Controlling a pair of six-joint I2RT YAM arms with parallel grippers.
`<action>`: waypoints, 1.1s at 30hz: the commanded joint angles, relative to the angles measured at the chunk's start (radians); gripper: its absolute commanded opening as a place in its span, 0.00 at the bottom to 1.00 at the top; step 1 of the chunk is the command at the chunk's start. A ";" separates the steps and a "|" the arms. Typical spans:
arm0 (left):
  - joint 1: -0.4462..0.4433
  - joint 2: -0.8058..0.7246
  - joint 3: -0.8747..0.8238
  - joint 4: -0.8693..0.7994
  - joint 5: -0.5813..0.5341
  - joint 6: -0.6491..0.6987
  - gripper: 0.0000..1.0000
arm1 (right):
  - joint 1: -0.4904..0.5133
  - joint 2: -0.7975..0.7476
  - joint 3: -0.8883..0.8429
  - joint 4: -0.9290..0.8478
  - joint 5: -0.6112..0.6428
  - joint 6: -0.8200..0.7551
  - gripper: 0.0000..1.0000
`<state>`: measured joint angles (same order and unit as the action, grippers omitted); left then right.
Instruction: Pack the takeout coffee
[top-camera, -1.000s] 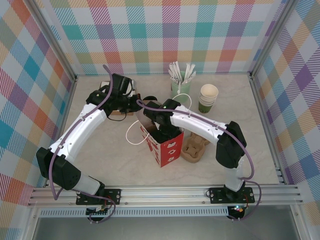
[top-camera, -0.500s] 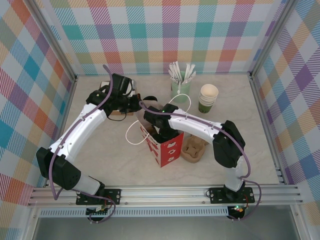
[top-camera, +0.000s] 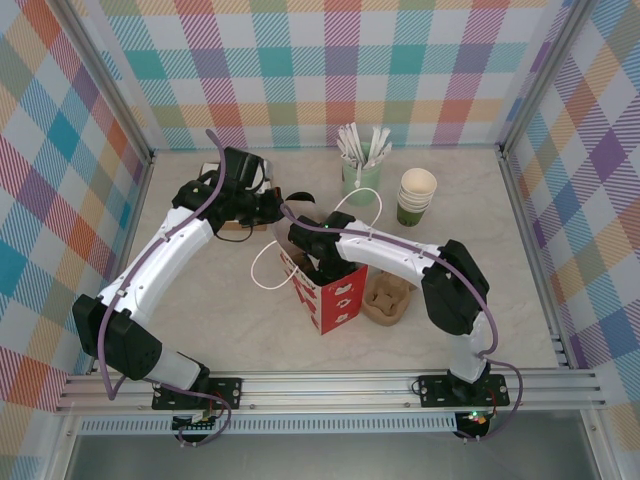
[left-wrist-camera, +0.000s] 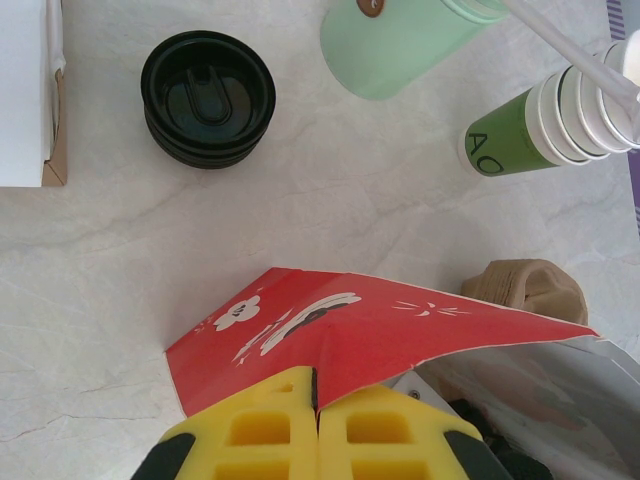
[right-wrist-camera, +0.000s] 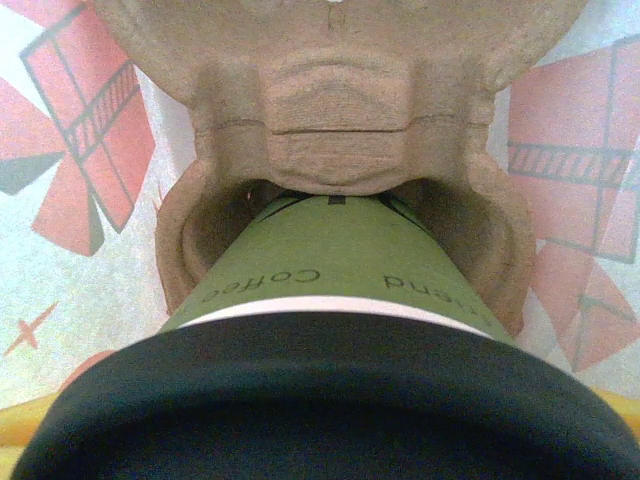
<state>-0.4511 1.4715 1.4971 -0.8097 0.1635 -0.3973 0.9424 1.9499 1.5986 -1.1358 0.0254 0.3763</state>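
The left gripper (left-wrist-camera: 317, 405) pinches the red bag (left-wrist-camera: 300, 330) at its eleven o'clock rim to keep the mouth open. The right gripper (top-camera: 322, 266), clamped on the takeout coffee (right-wrist-camera: 330, 255), seats it in the pulp carrier (right-wrist-camera: 340, 110).

Paper cup (right-wrist-camera: 340, 265), pulp tray (right-wrist-camera: 340, 100), smooth bag (left-wrist-camera: 340, 330)

The left arm (top-camera: 170, 250) reaches away from its base, bends at the elbow and turns inward. The left gripper (left-wrist-camera: 317, 392) is tilted downward, its yellow fingers (left-wrist-camera: 265, 430) pressed flat together on the bag (left-wrist-camera: 400, 320) edge, which juts out just ahead of their tips. The right arm (top-camera: 400, 258) arcs from its base toward the left one with the wrist bent down, so the right gripper (top-camera: 320, 262) points below, jaws wide around the cup (right-wrist-camera: 335, 260) between them, lid nearest the wrist.
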 joint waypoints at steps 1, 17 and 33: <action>-0.011 0.007 0.010 0.000 0.011 -0.003 0.04 | 0.004 0.062 -0.048 -0.019 0.005 -0.027 0.74; -0.011 0.004 0.006 0.003 0.011 -0.003 0.04 | 0.006 0.084 -0.061 -0.004 -0.002 -0.033 0.74; -0.012 0.001 0.008 -0.002 0.013 -0.001 0.05 | 0.004 0.035 -0.035 0.008 -0.013 -0.023 0.80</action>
<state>-0.4511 1.4715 1.4971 -0.8093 0.1635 -0.3973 0.9424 1.9511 1.5963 -1.1328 0.0216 0.3737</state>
